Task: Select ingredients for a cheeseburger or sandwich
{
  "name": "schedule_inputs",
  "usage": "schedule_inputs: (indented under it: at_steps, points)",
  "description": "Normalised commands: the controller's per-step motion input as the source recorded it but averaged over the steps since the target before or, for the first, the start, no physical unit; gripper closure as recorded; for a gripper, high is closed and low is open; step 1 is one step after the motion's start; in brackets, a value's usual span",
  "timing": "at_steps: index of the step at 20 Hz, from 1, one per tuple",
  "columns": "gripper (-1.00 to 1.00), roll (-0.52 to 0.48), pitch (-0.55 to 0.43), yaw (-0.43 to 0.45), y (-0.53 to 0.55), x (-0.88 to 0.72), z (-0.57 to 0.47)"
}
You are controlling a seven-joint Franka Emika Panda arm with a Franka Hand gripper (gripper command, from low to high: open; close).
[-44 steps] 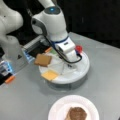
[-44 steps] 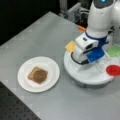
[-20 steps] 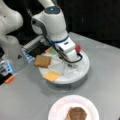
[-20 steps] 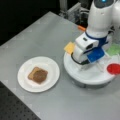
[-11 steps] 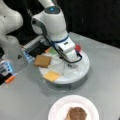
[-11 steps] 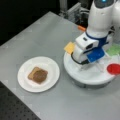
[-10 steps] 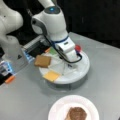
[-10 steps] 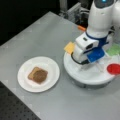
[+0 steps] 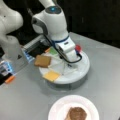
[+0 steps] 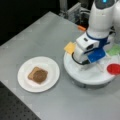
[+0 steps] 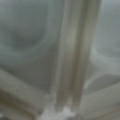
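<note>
Both front views show pincer [image 9: 68,65] low over tray [image 10: 87,75]

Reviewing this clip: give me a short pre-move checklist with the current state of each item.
1. Bread slice on the white plate: ok.
2. Patty lying on that slice: ok.
3. Cheese slice available on the round tray: ok, near its rim.
4. Second bread slice available on the tray: ok, overhanging the edge.
5. Gripper low over the tray's middle, holding something: cannot tell.
6. Wrist view shows a target: not ok, only pale tray dividers.
</note>
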Motion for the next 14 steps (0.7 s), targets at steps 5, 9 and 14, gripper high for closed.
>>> schedule_inputs:
  at_steps: [5,9,14]
  points:
    - [-1.0,-0.026,0.057,0.009,0.35,-0.04,0.04]
    - [-1.0,-0.027,0.061,0.036,0.33,-0.03,0.08]
    - [-1.0,-0.023,0.07,0.043,0.29,-0.02,0.14]
